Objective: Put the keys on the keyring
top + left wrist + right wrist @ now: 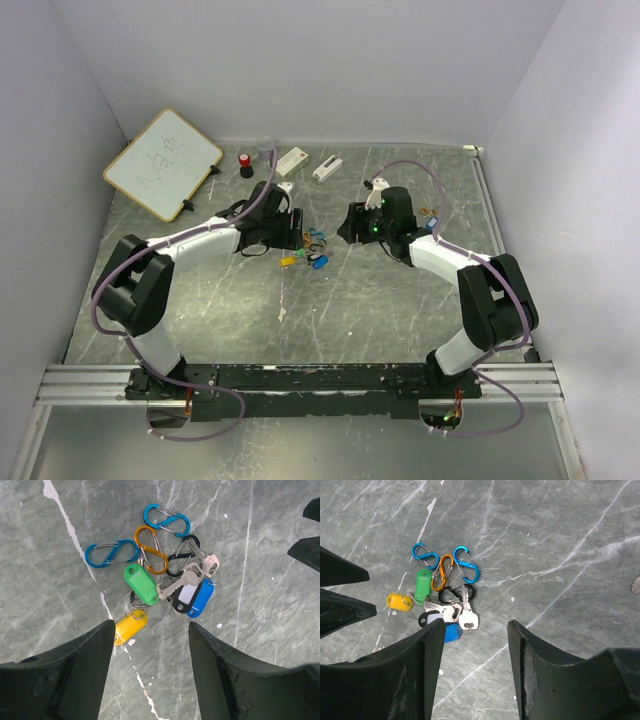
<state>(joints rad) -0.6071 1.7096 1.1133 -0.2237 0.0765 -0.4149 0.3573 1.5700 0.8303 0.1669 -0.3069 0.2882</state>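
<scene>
Table (330, 310): grey, marbled.
Left gripper (150, 627): jaws parted, empty, left of orange clip (151, 550).
Right gripper (476, 625): jaws parted, empty, right of clip.
Keys (187, 587): heaped with coloured tags, touching clip.

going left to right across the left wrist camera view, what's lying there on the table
left blue clip → green tag → blue tag → right hand at the far edge. The yellow tag, orange clip, other clips and silver keys lie in between.
</scene>
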